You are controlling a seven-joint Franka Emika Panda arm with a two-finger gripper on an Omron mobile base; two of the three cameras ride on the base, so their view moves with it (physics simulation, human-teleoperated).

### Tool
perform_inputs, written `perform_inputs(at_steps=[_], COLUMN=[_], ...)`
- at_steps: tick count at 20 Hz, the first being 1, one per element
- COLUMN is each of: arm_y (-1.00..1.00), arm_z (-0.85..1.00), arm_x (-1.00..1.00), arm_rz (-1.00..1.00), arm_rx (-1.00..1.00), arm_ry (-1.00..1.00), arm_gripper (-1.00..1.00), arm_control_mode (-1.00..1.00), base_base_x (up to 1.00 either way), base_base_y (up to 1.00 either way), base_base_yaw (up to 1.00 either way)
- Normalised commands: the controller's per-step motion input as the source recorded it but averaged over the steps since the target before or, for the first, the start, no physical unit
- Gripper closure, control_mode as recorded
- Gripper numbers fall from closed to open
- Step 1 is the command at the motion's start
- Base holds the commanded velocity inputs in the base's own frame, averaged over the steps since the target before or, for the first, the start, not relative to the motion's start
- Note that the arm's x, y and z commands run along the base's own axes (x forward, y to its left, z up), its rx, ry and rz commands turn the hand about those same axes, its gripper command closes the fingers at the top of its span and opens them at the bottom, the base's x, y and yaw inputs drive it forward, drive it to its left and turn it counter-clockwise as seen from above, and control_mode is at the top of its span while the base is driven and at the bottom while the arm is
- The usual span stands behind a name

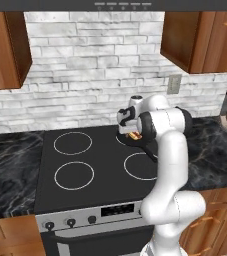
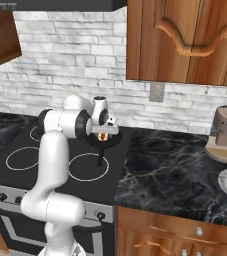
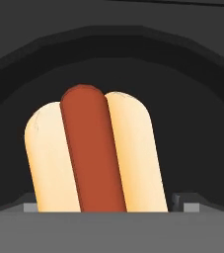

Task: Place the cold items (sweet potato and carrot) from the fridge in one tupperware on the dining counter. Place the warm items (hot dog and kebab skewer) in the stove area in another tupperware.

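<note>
One hot dog point(image 3: 93, 153) lies straight ahead of the gripper point(image 1: 131, 131), very close, inside a dark pan point(image 3: 192, 99) on the stove point(image 1: 75, 155). In the hand view the sausage and its bun run lengthwise away from the camera, leaning slightly to the left at the far end, so the long axis points almost along the line of approach and between the two fingertips point(image 3: 187, 200), which show as small dark stubs low on either side of the bun. The tips stand apart, one on each flank of the bun, and they do not appear pressed into it, so I judge the gripper spread wide and not yet gripping; contact itself is too low in the frame to tell for sure.

From the base views the hand hangs over the pan at the back right burner, with the pan's handle point(image 2: 100, 159) pointing toward the front of the stove. The coming move turns on that alignment: the fingers straddle the bun across its short width, so closing should catch both sides. A white bowl or plate is in sight on the counter right of the stove.
</note>
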Motion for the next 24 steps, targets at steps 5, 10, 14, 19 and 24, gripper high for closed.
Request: perform_inputs(at_steps=[5,10,14,19,24], arm_y=[0.00,-0.01,0.00,0.00,0.00], arm_z=[-0.13,0.27,0.49,0.55,0.49], arm_x=[0.00,-0.33,-0.45,-0.50,-0.66], arm_rz=[0.01,0.00,0.00,0.00,0.00], arm_rx=[-0.01,-0.01,-0.01,0.00,0.00], arm_ry=[0.00,-0.16,-0.14,-0.05,-0.02], arm_gripper=[1.00,1.00,1.00,1.00,1.00], arm_control_mode=[-1.00,-1.00,-1.00,-1.00,-1.00], base_base_x=[0.00,0.00,0.00,0.00,0.00], base_base_y=[0.00,0.00,0.00,0.00,0.00], base_base_yaw=[0.00,0.00,0.00,0.00,0.00])
